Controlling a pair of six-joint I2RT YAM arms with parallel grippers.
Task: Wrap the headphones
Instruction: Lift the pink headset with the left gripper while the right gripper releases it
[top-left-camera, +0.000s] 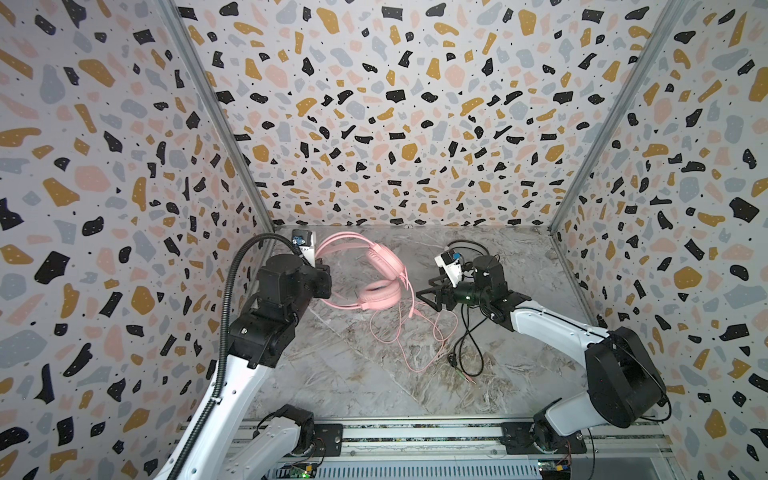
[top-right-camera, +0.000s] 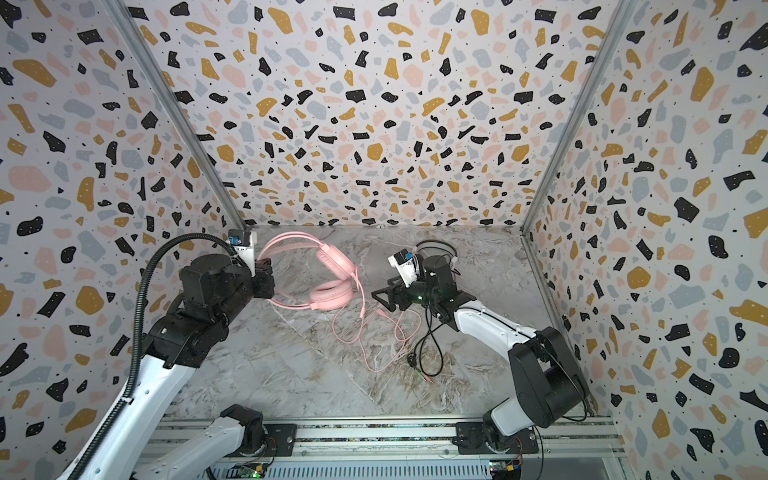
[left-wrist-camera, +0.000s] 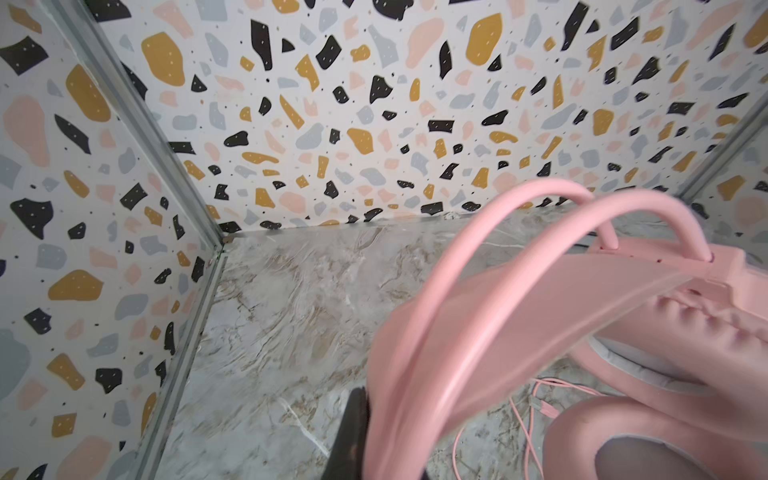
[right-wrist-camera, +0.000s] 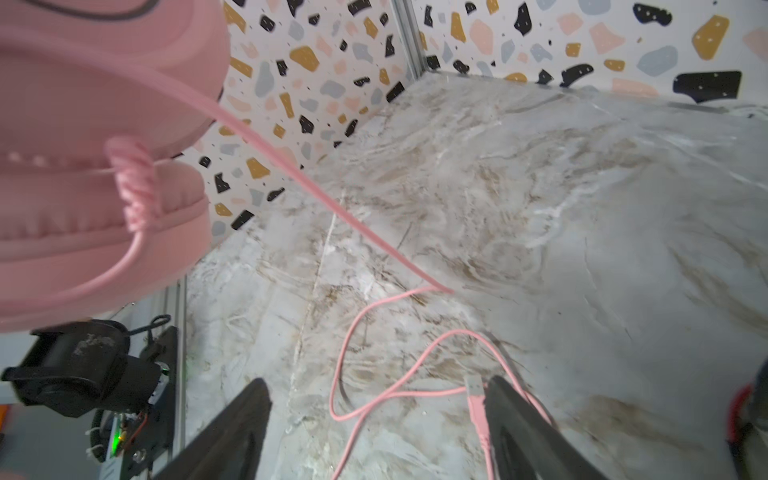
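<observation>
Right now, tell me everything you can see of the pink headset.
The all-pink over-ear wired headset has a double-hoop headband, a flat inner strap and two padded ear cups that look like smooth plastic and soft leatherette. The left hand is shut on its headband, holding it sideways, seemingly off the marbled table. Its thin pink cable trails loose in loops on the table, ending in a pink plug beside the open right hand.

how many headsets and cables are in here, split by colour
pink headset: 1
black-banded headset, mostly hidden behind the right arm: 1
pink cable: 1
black cable: 1
total: 4
</observation>
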